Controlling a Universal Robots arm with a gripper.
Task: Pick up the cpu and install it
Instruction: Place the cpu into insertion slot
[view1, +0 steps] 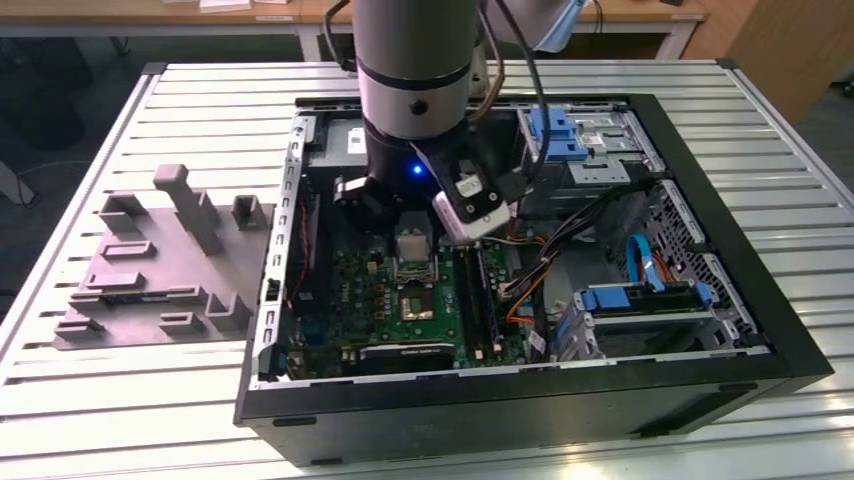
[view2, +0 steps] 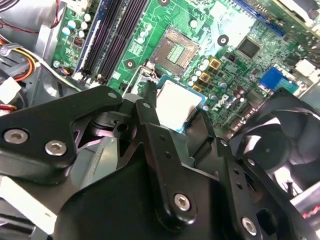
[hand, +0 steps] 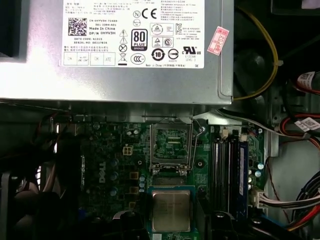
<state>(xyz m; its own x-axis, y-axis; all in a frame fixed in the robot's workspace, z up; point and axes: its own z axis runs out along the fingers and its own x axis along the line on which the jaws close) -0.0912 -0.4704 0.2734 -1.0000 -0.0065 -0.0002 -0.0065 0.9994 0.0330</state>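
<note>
Second wrist view: the cpu (view2: 172, 102) clamped in the gripper (view2: 177, 107) over the board

We see the black, angular metal fingers (view2: 150, 107), bolted with bright screws, closed on two opposite edges of the cpu. It is a thin square chip with a matt silvery top and a pale rim, held clear of the glossy green motherboard (view2: 170, 15). Beyond it lies the socket (view2: 177, 50), a square bed of fine contacts inside a thin metal frame. Long black memory sticks (view2: 107, 35) run beside the socket, and a round black fan (view2: 270, 145) sits near the gripper. At the centre of the exterior view the chip hangs under the arm's tip, inside the black computer case (view1: 747, 330).
</note>
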